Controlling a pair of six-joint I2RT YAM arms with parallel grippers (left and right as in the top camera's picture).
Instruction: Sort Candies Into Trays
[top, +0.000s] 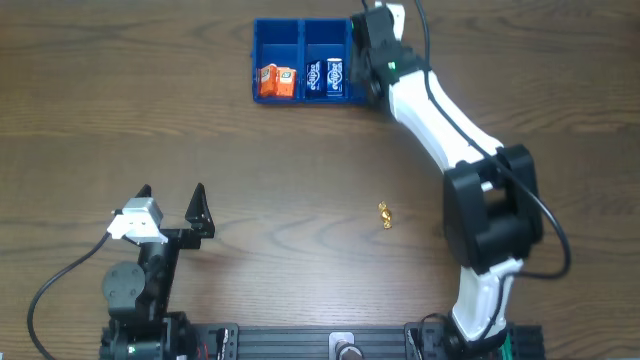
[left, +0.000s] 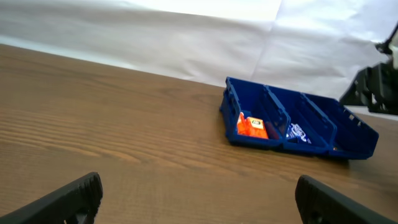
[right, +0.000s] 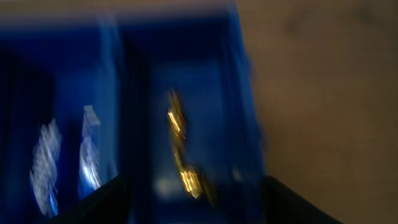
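The blue tray (top: 302, 21) with 3 compartments sits at the far middle of the table (top: 150, 110). Orange candies (top: 276, 82) lie in its left compartment and blue-wrapped candies (top: 325, 77) in the middle one. The right gripper (right: 194, 198) hangs over the right compartment, fingers apparently spread with nothing between them, though the view is blurred. Gold pieces (right: 180, 149) lie below it. 1 gold candy (top: 385, 213) lies on the table, nearer and right of centre. The left gripper (top: 172, 196) sits near left, wide open and empty.

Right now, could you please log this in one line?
left gripper: open | right gripper: open over blue tray | gold candy: loose on table
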